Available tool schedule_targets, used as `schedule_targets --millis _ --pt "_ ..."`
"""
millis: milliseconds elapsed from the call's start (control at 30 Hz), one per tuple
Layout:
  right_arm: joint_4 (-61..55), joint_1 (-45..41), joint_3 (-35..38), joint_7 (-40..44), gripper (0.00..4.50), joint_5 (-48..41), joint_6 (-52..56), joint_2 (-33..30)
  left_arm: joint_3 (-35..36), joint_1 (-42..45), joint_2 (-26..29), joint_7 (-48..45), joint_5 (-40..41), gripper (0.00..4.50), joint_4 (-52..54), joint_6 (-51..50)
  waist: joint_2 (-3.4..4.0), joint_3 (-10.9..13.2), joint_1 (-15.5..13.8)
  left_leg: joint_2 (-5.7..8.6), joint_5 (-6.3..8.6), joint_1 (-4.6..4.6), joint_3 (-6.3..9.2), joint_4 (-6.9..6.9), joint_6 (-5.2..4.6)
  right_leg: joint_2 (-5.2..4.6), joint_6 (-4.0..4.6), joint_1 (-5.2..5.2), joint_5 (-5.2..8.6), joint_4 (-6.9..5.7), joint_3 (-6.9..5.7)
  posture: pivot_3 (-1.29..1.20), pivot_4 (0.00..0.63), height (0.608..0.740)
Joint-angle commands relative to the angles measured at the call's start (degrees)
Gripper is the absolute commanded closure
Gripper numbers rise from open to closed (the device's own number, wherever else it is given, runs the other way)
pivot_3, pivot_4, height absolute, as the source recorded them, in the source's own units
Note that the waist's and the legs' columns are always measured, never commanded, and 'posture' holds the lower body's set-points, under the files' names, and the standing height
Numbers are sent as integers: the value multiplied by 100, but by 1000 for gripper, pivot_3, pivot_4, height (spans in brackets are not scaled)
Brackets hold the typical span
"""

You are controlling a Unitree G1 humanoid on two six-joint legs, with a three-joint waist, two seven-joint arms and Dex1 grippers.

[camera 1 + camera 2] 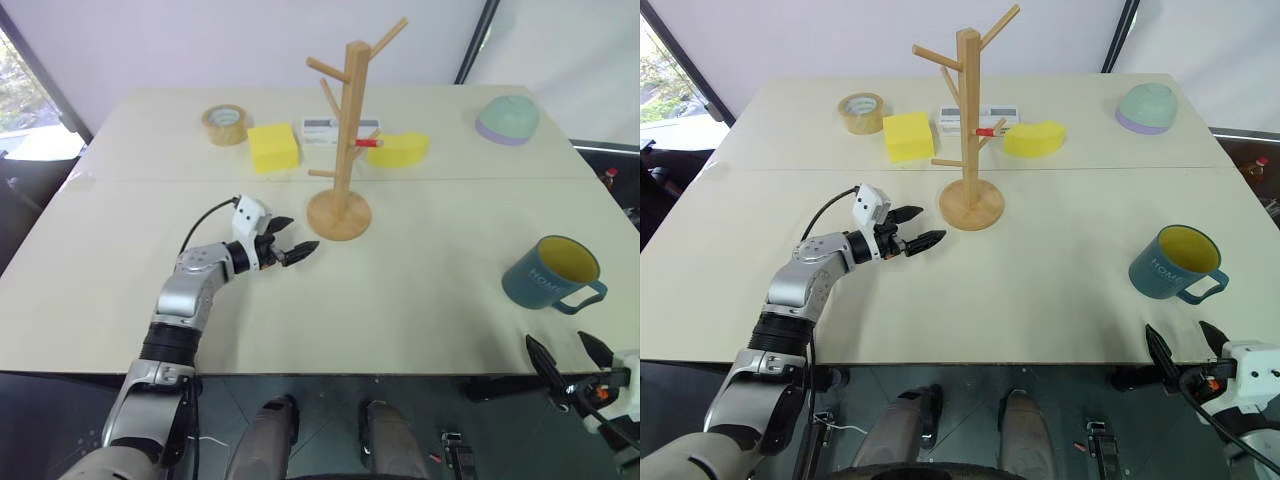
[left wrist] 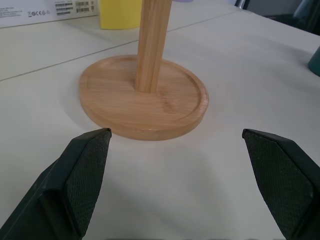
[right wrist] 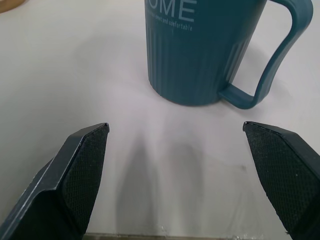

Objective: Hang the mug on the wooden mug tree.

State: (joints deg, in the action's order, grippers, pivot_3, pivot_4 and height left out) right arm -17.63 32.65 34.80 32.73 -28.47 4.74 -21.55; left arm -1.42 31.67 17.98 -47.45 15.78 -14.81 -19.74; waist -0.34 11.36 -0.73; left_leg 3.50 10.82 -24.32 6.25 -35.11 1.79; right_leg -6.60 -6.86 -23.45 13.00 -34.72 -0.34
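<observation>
The teal-blue mug point(image 1: 553, 273) with a yellow inside stands upright near the table's front right, its loop handle point(image 3: 272, 65) toward the right edge. My right gripper point(image 1: 570, 357) hovers open at the front edge, a short way in front of the mug, touching nothing. The wooden mug tree point(image 1: 345, 130) stands mid-table on its round base point(image 2: 145, 97). My left gripper point(image 1: 293, 242) is open just left of that base, pointing at it, with nothing between its fingers.
Behind the tree lie a tape roll point(image 1: 226, 124), two yellow sponges point(image 1: 273, 147) point(image 1: 399, 149), a white box point(image 1: 325, 130) and a red pen point(image 1: 367, 143). A pale green-lilac dome bowl point(image 1: 507, 119) sits at the back right. The table's front edge point(image 1: 330, 372) runs just before my right gripper.
</observation>
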Motion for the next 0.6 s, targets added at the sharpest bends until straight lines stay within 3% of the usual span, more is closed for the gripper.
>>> schedule_targets --millis 33,300,600 --pt "-48 -24 141 9 37 -76 -36 -84 55 14 37 -12 95 0 267 60 0 0 0 0 0 0 0 -1 0 0 0 0 0 -2 0 0 150 740" --pt "90 -135 248 50 37 -281 65 -112 35 -73 56 -87 185 0 391 18 0 0 1 0 0 8 0 -5 0 0 0 0 1 -22 2 0 150 740" --pt "40 -212 392 -278 37 -227 35 -39 -246 -498 95 -1031 564 0 1104 140 7 -4 2 -1 1 11 -3 -5 1 -2 2 0 1 -24 6 0 150 740"
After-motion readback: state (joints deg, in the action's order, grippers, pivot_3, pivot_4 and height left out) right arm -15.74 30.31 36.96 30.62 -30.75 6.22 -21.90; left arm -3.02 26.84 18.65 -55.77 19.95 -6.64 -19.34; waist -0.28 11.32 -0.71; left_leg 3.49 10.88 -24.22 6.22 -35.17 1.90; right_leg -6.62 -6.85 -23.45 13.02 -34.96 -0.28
